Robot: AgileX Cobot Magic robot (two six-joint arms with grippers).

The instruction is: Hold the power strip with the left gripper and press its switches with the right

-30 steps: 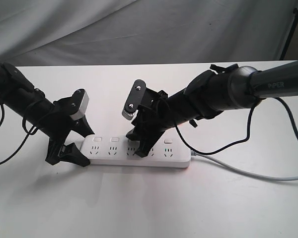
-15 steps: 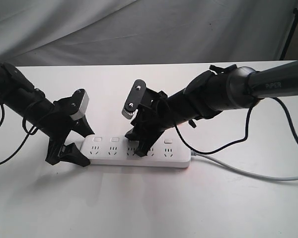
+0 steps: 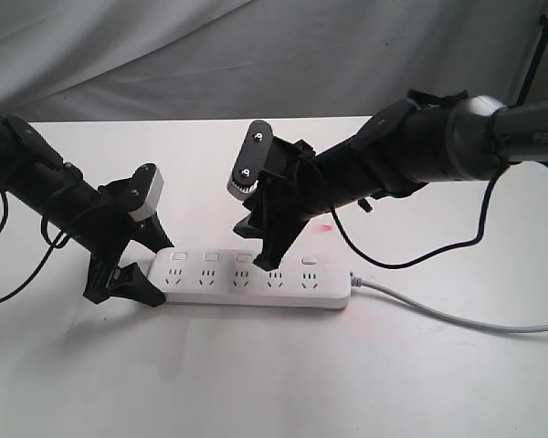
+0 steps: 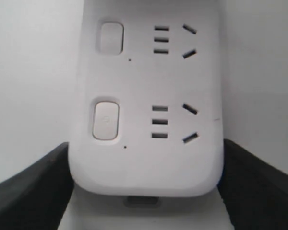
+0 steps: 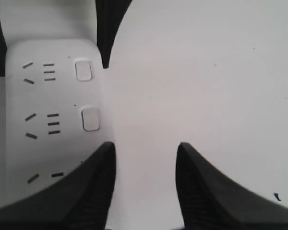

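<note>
The slim black left gripper [image 3: 149, 266] pinches the rounded left end of the long white plastic power strip [image 3: 256, 281]. The strip lies flat in the middle of the white tabletop [image 3: 256, 383], with bare surface on every side. Only the left wrist view shows both fingers [image 4: 29, 191] against the strip's long edges. The thick PIPER-armed right gripper [image 3: 263, 248] hangs spread over the square white switches [image 3: 211, 258]; whether it touches them cannot be told. A thin grey cable [image 3: 438, 315] trails off to the right.

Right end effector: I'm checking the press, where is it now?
Exterior view: the right end effector is centre, over the middle buttons of the power strip, right of the left end effector.
</note>
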